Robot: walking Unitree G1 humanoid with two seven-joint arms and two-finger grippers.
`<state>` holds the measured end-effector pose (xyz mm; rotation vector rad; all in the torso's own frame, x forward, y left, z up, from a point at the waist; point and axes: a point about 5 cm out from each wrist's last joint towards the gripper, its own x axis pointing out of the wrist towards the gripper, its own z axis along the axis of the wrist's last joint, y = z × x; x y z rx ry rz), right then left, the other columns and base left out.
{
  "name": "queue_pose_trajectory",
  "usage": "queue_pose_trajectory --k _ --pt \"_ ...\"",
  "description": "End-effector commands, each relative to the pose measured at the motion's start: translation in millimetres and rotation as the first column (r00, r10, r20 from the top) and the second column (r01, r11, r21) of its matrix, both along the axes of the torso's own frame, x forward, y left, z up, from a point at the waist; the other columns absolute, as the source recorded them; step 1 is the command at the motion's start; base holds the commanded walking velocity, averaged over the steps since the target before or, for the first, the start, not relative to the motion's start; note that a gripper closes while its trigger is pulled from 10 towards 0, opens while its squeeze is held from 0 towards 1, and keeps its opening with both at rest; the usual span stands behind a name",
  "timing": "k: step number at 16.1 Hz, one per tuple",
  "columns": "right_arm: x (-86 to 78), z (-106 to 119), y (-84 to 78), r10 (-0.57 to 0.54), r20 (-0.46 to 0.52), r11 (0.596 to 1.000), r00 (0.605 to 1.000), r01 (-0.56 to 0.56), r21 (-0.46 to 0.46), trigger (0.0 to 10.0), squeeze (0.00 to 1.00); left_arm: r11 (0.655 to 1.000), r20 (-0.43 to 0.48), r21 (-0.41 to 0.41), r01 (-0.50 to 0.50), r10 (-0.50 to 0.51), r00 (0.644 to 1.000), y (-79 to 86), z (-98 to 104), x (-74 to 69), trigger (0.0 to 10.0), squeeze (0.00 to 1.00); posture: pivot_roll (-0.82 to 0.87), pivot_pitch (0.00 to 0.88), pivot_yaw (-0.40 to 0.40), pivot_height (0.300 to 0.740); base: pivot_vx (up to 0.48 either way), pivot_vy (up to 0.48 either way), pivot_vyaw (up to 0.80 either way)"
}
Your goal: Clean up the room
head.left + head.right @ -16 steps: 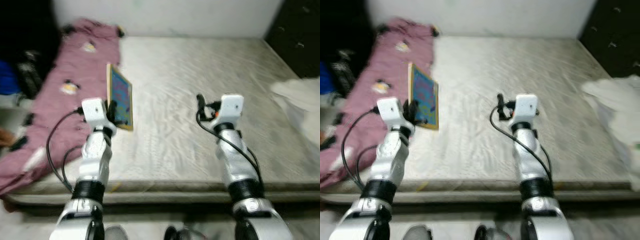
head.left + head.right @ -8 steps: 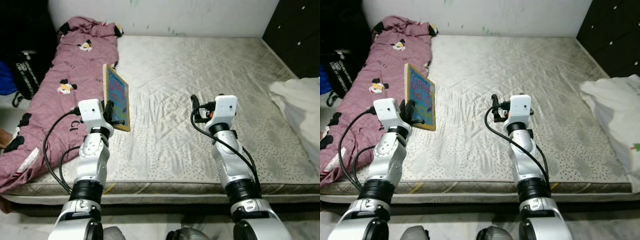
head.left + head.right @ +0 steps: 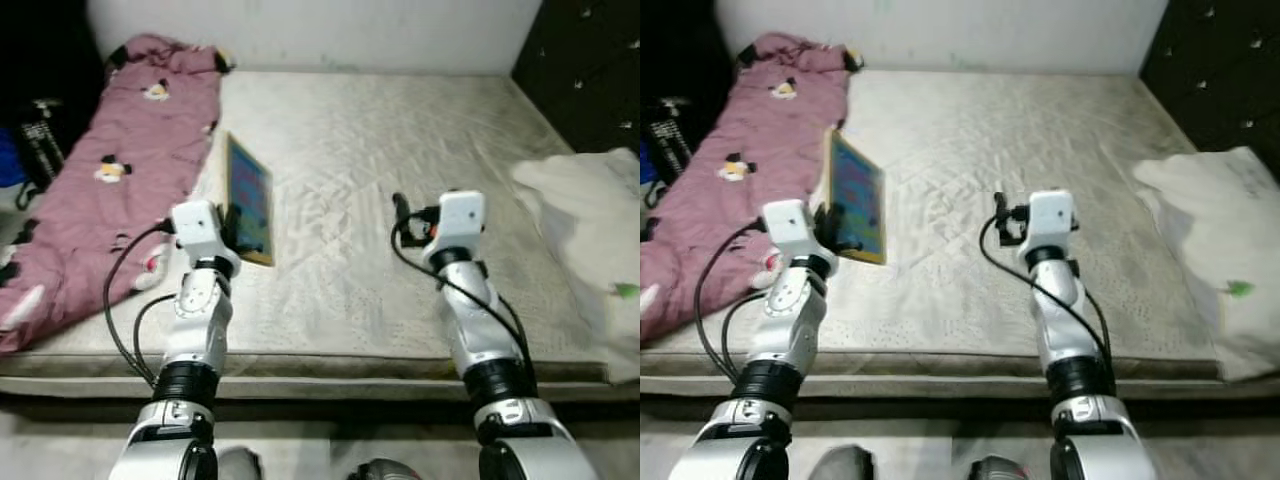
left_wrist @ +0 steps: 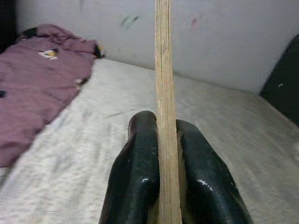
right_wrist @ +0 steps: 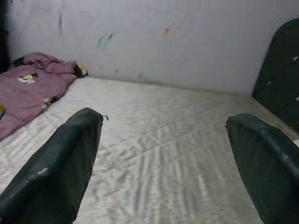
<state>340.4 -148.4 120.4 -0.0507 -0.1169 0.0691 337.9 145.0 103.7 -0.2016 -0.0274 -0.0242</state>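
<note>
Left eye view: left gripper (image 3: pixel 236 222) raised above the near left part of the bare mattress (image 3: pixel 400 140), clamped on the lower edge of a colourful wooden board. Board held upright on its edge, blue-green face turned toward the right arm, yellow border along the near and bottom edges, lifted clear of the mattress surface as far as can be told. Left of it, a pink patterned blanket (image 3: pixel 110 170) spread along the mattress's left side up to the white wall (image 3: pixel 330 30), with cartoon-figure prints on it. Beyond the blanket, dark bags or clothing in shadow, too blurred to name.

Right gripper (image 3: pixel 400 215) held up over the middle of the mattress, empty, well apart from the board. A white plastic bag or bundle of cloth (image 3: pixel 585 215) lying at the mattress's right edge, with a small green mark on it. Dark tufted panel (image 3: pixel 590 80) in the far right corner.

Left wrist view: two black fingers (image 4: pixel 140 172) pressed flat against both faces of the board (image 4: pixel 164 107), seen edge-on as a thin tan strip running straight up between them.

Right wrist view: black fingers (image 5: pixel 60 168) spread wide, nothing between them, quilted mattress (image 5: pixel 154 154) and marked white wall (image 5: pixel 140 37) ahead, blanket (image 5: pixel 32 88) off to one side.
</note>
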Motion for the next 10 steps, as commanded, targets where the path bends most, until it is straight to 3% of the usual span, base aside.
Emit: queue_pose_trajectory --k 1,4,10 --pt "2.7 5.6 6.0 0.018 0.015 1.000 1.000 -0.019 0.006 10.0 0.00 1.000 0.046 0.014 -0.018 0.017 0.999 7.0 10.3 3.4 10.0 0.00 -0.01 0.000 -0.022 0.740 0.000 -0.311 0.00" --pt "3.5 6.0 8.2 0.036 0.018 0.999 0.999 -0.036 -0.009 10.0 0.00 1.000 0.046 0.006 -0.027 0.027 0.999 6.5 9.1 2.6 10.0 0.00 0.00 0.000 -0.031 0.740 0.000 -0.307 0.44" --pt "-2.9 1.6 13.2 0.059 0.016 0.998 0.998 -0.059 0.000 10.0 0.00 0.999 0.067 -0.038 0.014 -0.011 0.998 6.7 4.5 -7.5 10.0 0.00 -0.01 0.000 -0.024 0.740 0.000 0.000 0.08"
